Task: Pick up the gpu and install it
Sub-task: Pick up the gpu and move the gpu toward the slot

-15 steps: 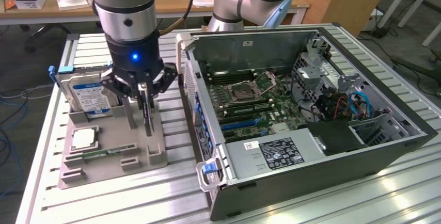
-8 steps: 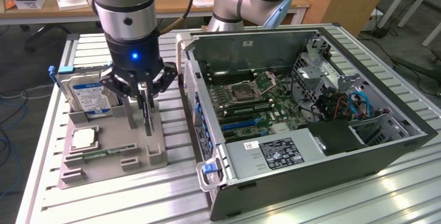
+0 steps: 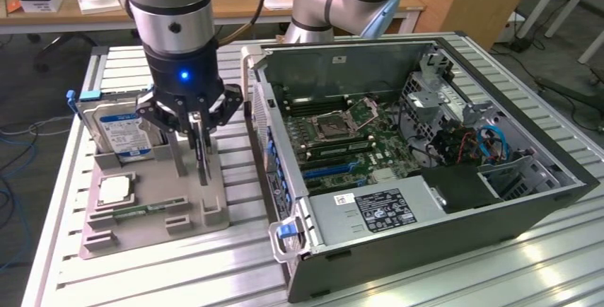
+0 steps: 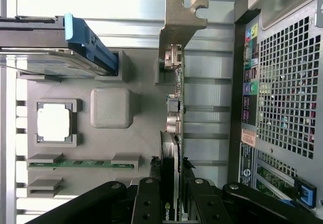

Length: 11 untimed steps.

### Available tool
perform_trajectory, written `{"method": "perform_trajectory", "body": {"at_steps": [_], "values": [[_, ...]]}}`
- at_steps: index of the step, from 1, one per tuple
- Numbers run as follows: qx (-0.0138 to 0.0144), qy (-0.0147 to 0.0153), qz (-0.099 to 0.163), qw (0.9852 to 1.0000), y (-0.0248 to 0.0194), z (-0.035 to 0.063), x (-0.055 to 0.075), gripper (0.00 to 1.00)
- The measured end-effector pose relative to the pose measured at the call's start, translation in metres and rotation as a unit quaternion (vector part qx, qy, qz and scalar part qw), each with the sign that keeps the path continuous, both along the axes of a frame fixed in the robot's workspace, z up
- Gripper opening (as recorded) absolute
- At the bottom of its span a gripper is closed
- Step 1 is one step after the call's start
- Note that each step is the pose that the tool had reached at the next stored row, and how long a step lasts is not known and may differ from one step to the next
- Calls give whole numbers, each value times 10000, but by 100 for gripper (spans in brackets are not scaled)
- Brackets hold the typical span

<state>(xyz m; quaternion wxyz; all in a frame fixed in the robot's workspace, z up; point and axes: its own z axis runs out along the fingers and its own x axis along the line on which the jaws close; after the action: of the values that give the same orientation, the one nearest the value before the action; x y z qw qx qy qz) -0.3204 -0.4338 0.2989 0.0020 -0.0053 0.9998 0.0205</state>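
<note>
I work over a slatted aluminium table (image 3: 141,279) in a room with a wooden desk (image 3: 245,13) behind it and loose cables on the floor (image 3: 19,137); on the slats lies a grey holder (image 3: 155,208), and just beside it, on the exterior view's right, an open computer case (image 3: 528,204) with its motherboard (image 3: 340,144) exposed upward; my gripper (image 3: 196,126) hangs over the holder with its fingers pressed to both faces of the gpu (image 3: 202,162), which stands on edge there, upright; I cannot tell whether its lower edge sits in its slot; the exterior view gives the case's inside and the hard drive (image 3: 118,134) upright at the holder's far corner; the wrist view gives the card edge-on, its silver bracket (image 4: 177,19) at the far end, the processor chip (image 4: 53,122) and memory stick (image 4: 81,163) in their pockets, and the case's perforated rear panel (image 4: 287,82) close alongside; bare slats lie open in front of the holder.
</note>
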Motion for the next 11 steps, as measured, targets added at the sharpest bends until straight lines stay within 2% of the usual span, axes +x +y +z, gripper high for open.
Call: {"method": "perform_trajectory", "body": {"at_steps": [11], "values": [[0, 0, 2, 10000, 0, 29, 0, 26]]}}
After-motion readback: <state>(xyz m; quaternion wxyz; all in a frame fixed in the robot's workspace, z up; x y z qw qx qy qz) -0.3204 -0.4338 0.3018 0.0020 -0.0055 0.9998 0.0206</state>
